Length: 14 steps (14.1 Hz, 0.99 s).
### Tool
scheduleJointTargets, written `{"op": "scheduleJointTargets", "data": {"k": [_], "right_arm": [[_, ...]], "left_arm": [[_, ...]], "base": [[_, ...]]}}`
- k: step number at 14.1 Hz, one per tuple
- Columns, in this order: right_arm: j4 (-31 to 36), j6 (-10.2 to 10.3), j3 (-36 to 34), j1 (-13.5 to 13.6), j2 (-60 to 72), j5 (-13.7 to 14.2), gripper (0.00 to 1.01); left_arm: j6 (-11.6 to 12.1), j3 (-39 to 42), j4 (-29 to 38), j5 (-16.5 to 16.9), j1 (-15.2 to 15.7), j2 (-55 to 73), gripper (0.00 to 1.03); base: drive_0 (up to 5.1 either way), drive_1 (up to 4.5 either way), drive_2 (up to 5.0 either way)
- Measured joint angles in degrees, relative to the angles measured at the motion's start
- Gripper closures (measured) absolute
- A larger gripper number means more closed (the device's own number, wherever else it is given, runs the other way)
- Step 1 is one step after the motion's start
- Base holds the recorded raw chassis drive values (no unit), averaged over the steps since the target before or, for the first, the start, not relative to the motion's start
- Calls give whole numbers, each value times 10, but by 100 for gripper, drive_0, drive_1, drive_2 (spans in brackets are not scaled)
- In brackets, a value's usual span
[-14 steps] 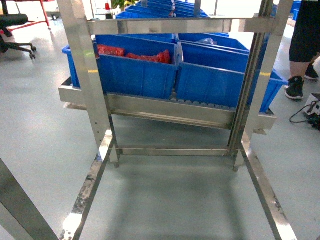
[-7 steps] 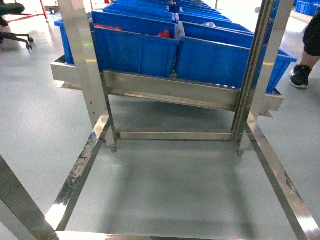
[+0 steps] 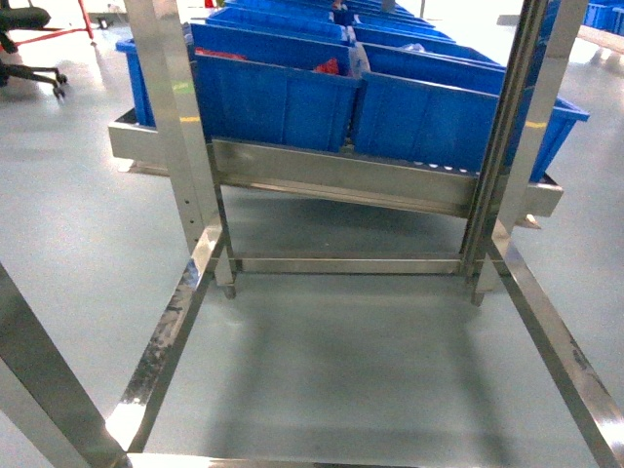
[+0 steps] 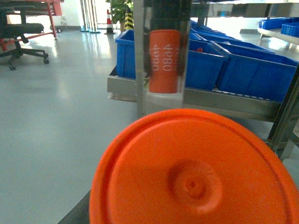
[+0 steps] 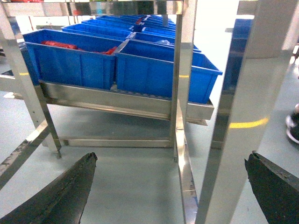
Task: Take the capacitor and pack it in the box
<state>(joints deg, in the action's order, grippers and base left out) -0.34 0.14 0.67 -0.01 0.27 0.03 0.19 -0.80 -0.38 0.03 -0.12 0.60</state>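
Observation:
The capacitor (image 4: 194, 172) fills the lower half of the left wrist view. Its round bright orange end faces the camera and is held off the floor. My left gripper (image 4: 194, 205) is shut on it, with the fingers hidden behind the orange end. An orange cylinder with mirrored white digits (image 4: 164, 60) shows as a reflection in the steel post. In the right wrist view my right gripper (image 5: 170, 161) is open, its dark fingertips (image 5: 74, 184) wide apart with only floor and rack frame between them. The box is out of view. Neither gripper shows in the head view.
A steel rack (image 3: 341, 180) stands ahead, carrying rows of blue bins (image 3: 278, 97). The left bin holds red parts (image 3: 329, 66). Upright steel posts (image 3: 180, 127) and floor rails (image 3: 161, 341) frame the grey floor. A post (image 5: 243, 116) stands close to my right gripper. An office chair (image 4: 23, 42) is at far left.
The head view has dropped and moved closer to the rack, which now sits a little further right. The bystander's shoe has left the frame.

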Motion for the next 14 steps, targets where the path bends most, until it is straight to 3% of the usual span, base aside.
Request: {"op": "scheduleJointTargets", "data": {"k": [14], "right_arm": [[1,0,0,0,0,0,3]], "left_arm": [[0,0,0,0,0,0,60]], "base": [[-492,247,247]]}}
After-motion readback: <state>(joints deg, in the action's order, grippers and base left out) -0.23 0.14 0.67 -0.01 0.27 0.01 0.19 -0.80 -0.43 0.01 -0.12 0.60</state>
